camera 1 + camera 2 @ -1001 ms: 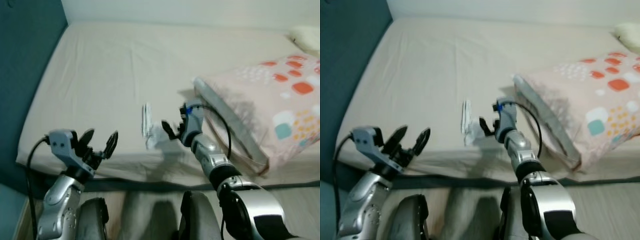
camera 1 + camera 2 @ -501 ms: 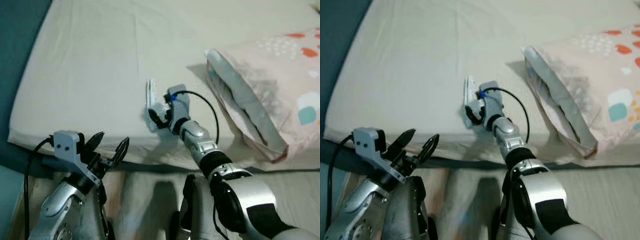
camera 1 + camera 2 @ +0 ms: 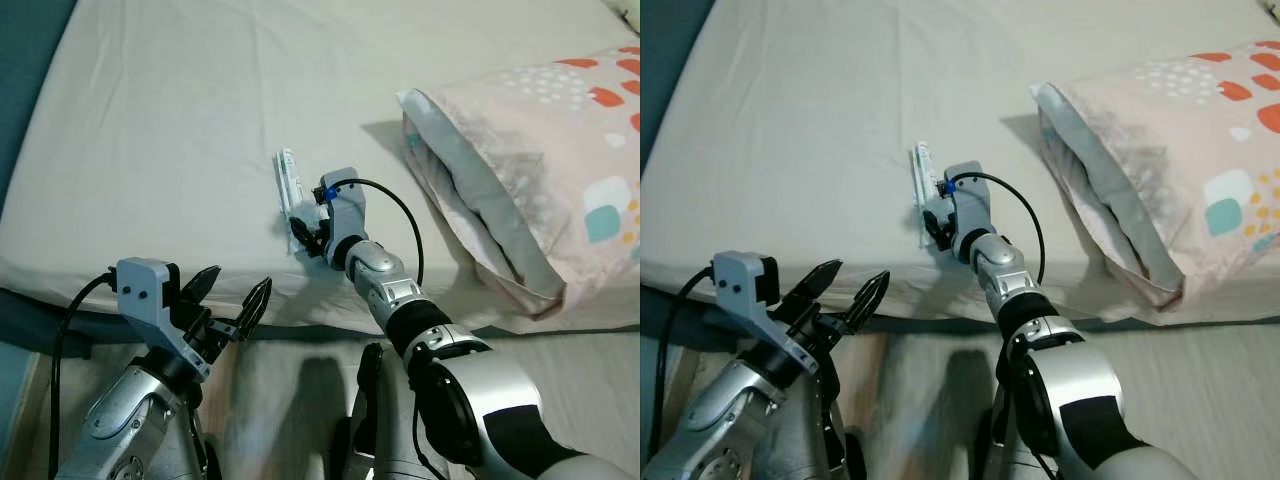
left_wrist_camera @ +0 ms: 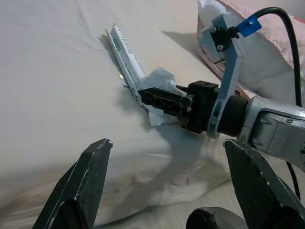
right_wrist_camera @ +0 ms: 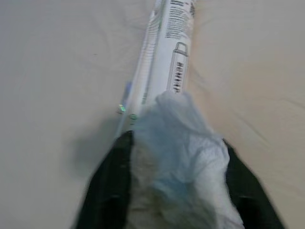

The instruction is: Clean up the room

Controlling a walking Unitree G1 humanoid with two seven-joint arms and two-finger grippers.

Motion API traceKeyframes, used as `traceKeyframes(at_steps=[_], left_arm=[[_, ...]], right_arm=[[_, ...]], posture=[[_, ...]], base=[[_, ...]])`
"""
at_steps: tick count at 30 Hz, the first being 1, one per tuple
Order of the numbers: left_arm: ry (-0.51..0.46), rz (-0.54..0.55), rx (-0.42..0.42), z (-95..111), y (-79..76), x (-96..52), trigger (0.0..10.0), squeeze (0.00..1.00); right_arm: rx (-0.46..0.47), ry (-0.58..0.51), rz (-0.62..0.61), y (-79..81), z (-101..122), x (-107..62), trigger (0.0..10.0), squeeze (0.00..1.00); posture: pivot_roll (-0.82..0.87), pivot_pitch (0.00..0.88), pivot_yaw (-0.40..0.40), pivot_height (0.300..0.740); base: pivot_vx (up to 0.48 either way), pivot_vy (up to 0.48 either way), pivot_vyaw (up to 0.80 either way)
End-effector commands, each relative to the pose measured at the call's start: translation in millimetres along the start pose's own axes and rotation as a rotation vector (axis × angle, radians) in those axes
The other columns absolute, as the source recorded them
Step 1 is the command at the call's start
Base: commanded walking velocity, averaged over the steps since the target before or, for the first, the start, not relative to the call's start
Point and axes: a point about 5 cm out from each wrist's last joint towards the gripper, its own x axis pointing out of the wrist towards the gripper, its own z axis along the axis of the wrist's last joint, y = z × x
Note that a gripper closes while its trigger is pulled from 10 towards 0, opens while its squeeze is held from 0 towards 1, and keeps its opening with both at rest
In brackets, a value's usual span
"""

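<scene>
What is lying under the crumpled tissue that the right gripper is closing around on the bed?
The crumpled tissue overlaps the near end of a long white wrapper lying flat on the bed sheet. The right gripper straddles the tissue; the wrapper's covered end is hidden.

The white wrapper [image 5: 167, 45] lying on the bed [image 3: 180, 120] carries dark printed lines, all too blurred to read.

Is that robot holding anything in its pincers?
The right pincer grips a crumpled tissue by its sides, beside a white packet; the left pincer holds nothing.
</scene>
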Motion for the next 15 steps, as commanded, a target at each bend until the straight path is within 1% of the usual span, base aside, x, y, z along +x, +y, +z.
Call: traceKeyframes(at_steps=[1, 7, 9, 12, 15], left_arm=[[0.025, -0.005, -0.003, -3.3, -2.6, -1.6, 10.0, 0.0], [0.025, -0.018, -0.004, -2.2, -5.5, 1.0, 10.0, 0.0], [0.026, -0.025, -0.003, -1.6, -7.0, 1.4, 10.0, 0.0], [0.028, -0.026, -0.005, -1.6, -7.2, 1.9, 10.0, 0.0], [0.024, -0.031, -0.008, -1.7, -8.8, 3.6, 10.0, 0.0]], right_arm=[[0.029, 0.07, 0.016, 3.4, -17.3, -2.3, 0.0, 0.0], [0.032, 0.071, 0.019, 0.7, -19.3, -4.0, 0.0, 0.0], [0.06, 0.033, 0.025, -2.5, -17.4, -5.6, 0.0, 0.0], [0.064, 0.005, 0.021, -6.7, -16.3, -7.6, 0.0, 0.0], [0.097, -0.074, 0.018, -17.2, -10.2, -12.2, 0.0, 0.0]], posture=[[0.16, 0.447, -0.133, 0.45], [0.15, 0.444, -0.128, 0.45], [0.15, 0.443, -0.127, 0.45], [0.15, 0.442, -0.125, 0.45], [0.15, 0.435, -0.123, 0.45]], base=[[0.0, 0.0, 0.0], [0.0, 0.0, 0.0], [0.0, 0.0, 0.0], [0.0, 0.0, 0.0], [0.0, 0.0, 0.0]])
